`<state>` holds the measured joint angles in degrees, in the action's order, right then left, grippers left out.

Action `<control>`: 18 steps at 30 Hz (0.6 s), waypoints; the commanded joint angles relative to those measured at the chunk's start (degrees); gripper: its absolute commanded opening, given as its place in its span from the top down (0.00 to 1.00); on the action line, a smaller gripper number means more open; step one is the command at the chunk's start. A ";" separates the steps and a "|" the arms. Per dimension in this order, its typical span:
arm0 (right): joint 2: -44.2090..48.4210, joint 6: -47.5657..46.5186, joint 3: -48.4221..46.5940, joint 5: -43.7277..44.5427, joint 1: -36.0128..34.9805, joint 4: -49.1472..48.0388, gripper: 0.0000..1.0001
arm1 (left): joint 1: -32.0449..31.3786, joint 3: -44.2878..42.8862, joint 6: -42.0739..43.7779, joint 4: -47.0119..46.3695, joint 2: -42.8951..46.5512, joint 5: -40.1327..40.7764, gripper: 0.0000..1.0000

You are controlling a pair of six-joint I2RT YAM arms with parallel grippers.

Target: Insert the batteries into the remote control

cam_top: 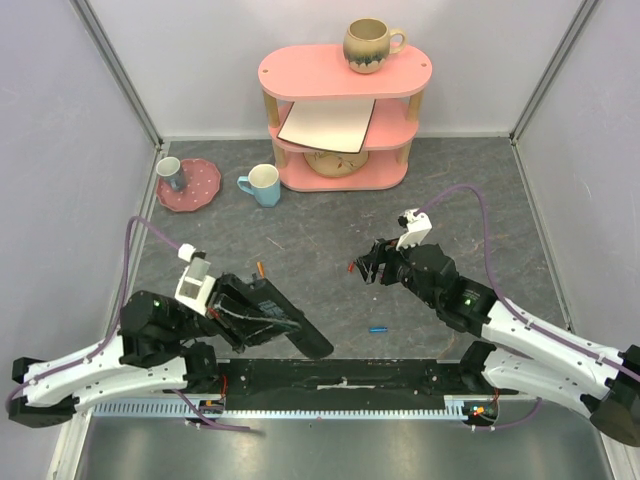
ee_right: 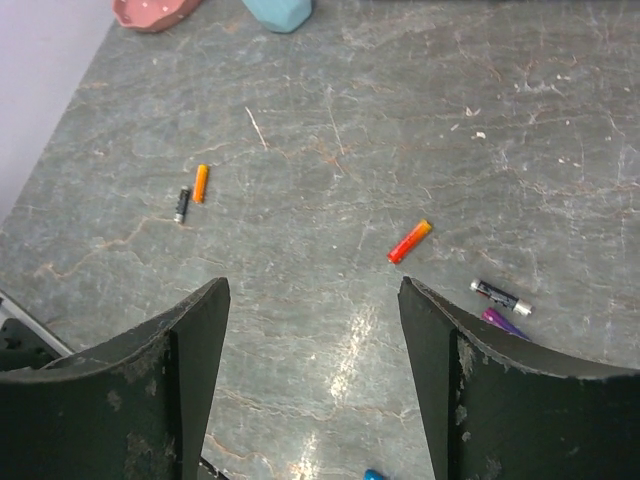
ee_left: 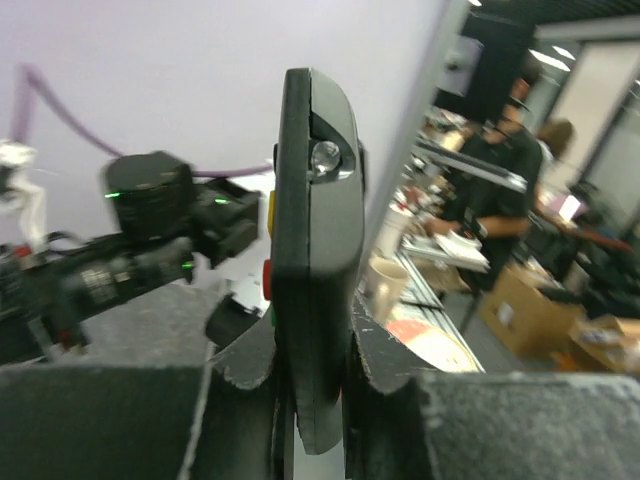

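Clamping the slim black remote control (ee_left: 315, 250) is the left pincer (ee_left: 312, 372). The right pincer (ee_right: 310, 290) gapes wide, a red-orange cylindrical battery (ee_right: 410, 241) ahead.

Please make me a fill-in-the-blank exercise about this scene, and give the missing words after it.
1. The left hand is shut on the slim black ____.
2. The right hand hangs over the table with its jaws ____.
3. The mug stands on the ____ level of the pink shelf.
4. The red-orange battery lies on the ____.
Missing words: remote control; open; top; table.
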<state>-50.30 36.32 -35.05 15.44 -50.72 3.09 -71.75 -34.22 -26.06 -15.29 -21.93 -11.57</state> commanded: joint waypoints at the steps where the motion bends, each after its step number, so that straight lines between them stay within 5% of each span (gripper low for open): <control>1: -1.46 -0.19 -0.64 2.84 0.18 0.16 0.24 | -0.06 -7.00 -1.27 3.68 -5.65 -18.91 0.98; 18: -2.17 1.74 -0.99 3.81 0.18 1.57 0.25 | 0.03 -7.27 0.93 2.37 -5.23 -20.24 0.98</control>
<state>-52.49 37.30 -35.05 17.47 -50.72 5.30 -71.75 -40.51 -26.04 -11.64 -27.70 -30.79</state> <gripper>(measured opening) 0.753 0.223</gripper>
